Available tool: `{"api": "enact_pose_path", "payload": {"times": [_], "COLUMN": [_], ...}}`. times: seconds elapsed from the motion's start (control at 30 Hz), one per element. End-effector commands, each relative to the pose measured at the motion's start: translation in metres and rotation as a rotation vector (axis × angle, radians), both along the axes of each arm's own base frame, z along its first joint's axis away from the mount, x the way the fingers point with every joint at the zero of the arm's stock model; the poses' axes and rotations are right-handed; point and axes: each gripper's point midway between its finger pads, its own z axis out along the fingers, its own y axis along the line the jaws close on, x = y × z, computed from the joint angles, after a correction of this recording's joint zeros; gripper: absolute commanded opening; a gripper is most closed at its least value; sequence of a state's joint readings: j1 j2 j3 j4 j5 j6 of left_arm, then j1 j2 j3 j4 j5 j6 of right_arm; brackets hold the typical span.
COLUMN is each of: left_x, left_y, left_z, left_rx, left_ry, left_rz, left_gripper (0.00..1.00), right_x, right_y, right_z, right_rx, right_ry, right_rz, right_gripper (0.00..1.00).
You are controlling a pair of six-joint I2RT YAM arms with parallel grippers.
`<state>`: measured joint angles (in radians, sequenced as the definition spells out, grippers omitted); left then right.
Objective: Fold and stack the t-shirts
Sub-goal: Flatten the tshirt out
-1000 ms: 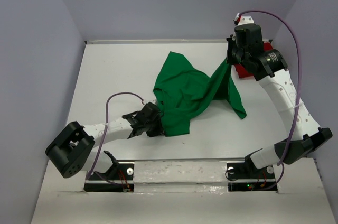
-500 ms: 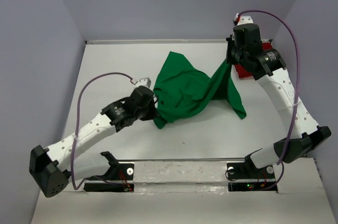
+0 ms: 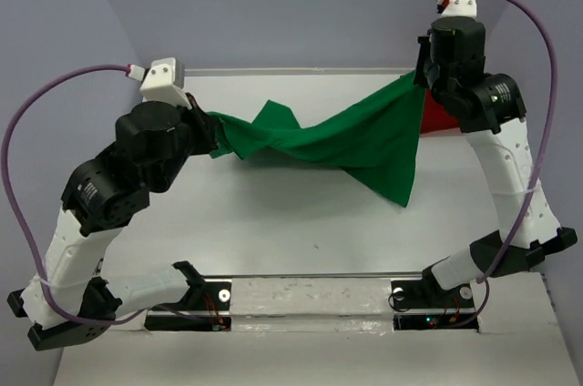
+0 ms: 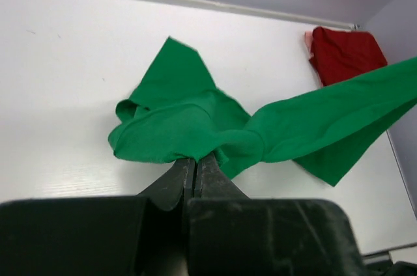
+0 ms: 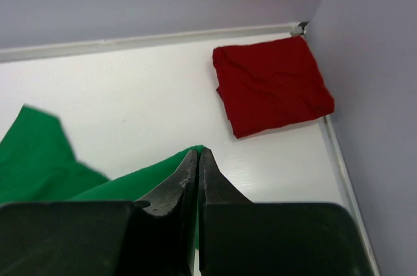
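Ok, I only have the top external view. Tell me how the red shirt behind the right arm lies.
Observer: The right wrist view shows the dark red t-shirt folded into a flat square in the far right corner of the table.
Operator: Check the left grip.
Observer: The left gripper is shut on a bunched fold of the green t-shirt.
Operator: Now the right.
Observer: The right gripper is shut, pinching the green t-shirt's edge.

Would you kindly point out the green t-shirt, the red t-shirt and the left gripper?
green t-shirt (image 3: pixel 364 138), top external view, stretched middle.
red t-shirt (image 5: pixel 270 84), right wrist view, centre of cloth.
left gripper (image 4: pixel 195 165), left wrist view, between its fingertips.
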<state>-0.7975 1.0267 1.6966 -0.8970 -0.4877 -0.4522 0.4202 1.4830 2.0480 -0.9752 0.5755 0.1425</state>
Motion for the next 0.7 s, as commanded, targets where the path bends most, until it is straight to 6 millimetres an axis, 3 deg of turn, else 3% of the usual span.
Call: {"api": "enact_pose_path", "payload": {"times": [0.0,0.07,0.2,0.4,0.53,0.67], "left_x": [-0.016,-0.028,-0.051,-0.080,-0.082,-0.086], "left_y": [0.048,0.062,0.083,0.101,0.096,0.104], "left_z": [0.059,0.089,0.128,0.169,0.184,0.199], "left_rx": [0.008,-0.050,-0.125,-0.211,-0.172,-0.189], "left_ry": [-0.130,-0.195,-0.313,-0.471,-0.512,-0.558], "left_rz": [0.103,0.113,0.090,0.037,0.001,0.025], "left_gripper": [0.00,0.00,0.00,0.00,0.00,0.00], "right_x": [-0.049,-0.064,-0.102,-0.147,-0.155,-0.152], "right_y": [-0.042,-0.050,-0.057,-0.062,-0.054,-0.046], "right_z": [0.078,0.093,0.125,0.161,0.165,0.160], "right_rx": [0.002,0.006,0.069,0.129,0.153,0.165], "right_ry": [-0.188,-0.229,-0.342,-0.476,-0.483,-0.459], "right_rz": [-0.106,-0.112,-0.052,0.053,0.119,0.151], "right_gripper": [0.00,0.00,0.00,0.00,0.00,0.00]}}
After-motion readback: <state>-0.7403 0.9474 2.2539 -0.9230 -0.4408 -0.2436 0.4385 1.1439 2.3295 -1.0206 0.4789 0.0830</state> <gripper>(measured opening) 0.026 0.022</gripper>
